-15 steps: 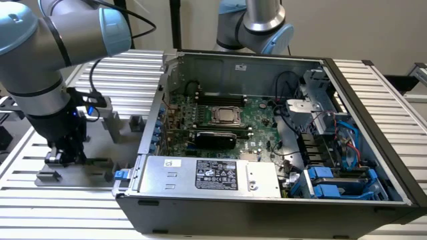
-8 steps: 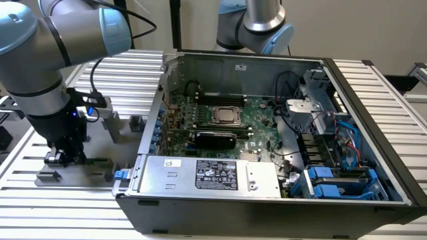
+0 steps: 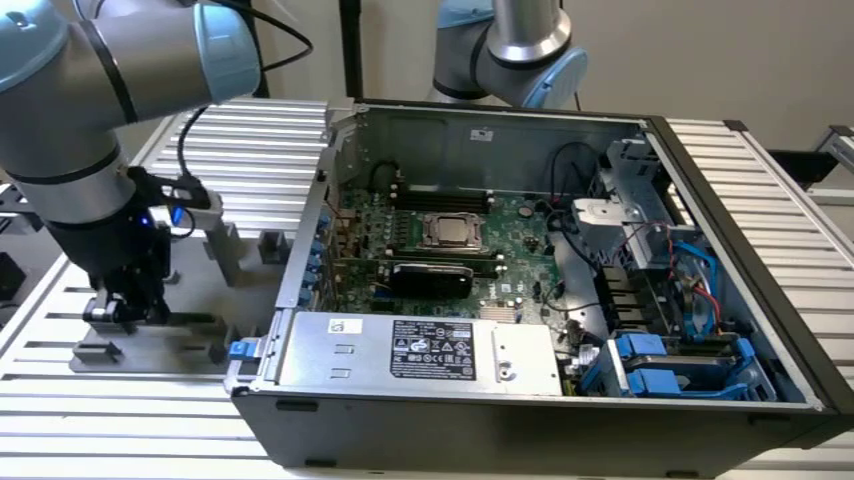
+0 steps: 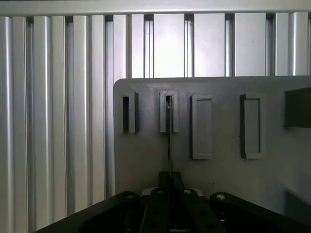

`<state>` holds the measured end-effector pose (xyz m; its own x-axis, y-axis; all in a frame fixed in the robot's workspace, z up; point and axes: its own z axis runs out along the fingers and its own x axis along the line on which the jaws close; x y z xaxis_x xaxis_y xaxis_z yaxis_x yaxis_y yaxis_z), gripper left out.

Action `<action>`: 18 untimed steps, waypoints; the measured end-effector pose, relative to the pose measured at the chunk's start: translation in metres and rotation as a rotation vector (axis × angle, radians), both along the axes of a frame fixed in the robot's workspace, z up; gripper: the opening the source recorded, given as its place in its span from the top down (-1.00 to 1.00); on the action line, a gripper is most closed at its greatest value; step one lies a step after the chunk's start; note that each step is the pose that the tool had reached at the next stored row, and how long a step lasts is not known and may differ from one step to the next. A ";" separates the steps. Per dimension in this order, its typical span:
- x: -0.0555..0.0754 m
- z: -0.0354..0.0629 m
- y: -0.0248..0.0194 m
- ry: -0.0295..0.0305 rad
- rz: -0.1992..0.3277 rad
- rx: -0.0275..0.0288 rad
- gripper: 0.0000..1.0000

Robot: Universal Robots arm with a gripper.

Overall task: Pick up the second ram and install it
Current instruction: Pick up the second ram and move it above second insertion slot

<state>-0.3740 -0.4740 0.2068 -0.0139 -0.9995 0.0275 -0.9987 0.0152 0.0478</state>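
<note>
Looking past the open computer case (image 3: pixel 534 250) filling the exterior view's middle and right, you find the grey fixture plate (image 4: pixel 141 160) at lower left with the gripper (image 3: pixel 127 310) down on it. Its fingers (image 4: pixel 176 180) pinch the second ram (image 4: pixel 169 141), standing edge-on in a slot (image 4: pixel 169 104), long axis running straight out from them.

Ribbed silver aluminium slat table (image 3: pixel 120 425). At the exterior view's left, lying flat on it, grey plastic fixture plate (image 4: pixel 146 160) carrying upright slotted grey blocks (image 4: pixel 201 127). Just beside, to the right, open dark metal computer case (image 3: pixel 534 425).
</note>
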 end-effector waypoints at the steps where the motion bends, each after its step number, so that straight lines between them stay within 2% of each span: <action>1: 0.000 0.0039 0.0000 -0.0001 0.000 0.0001 1.00; 18: 0.000 0.0810 0.0000 -0.0001 0.000 0.0001 1.00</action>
<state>-0.3738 -0.4740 0.2878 -0.0139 -0.9995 0.0274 -0.9987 0.0152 0.0477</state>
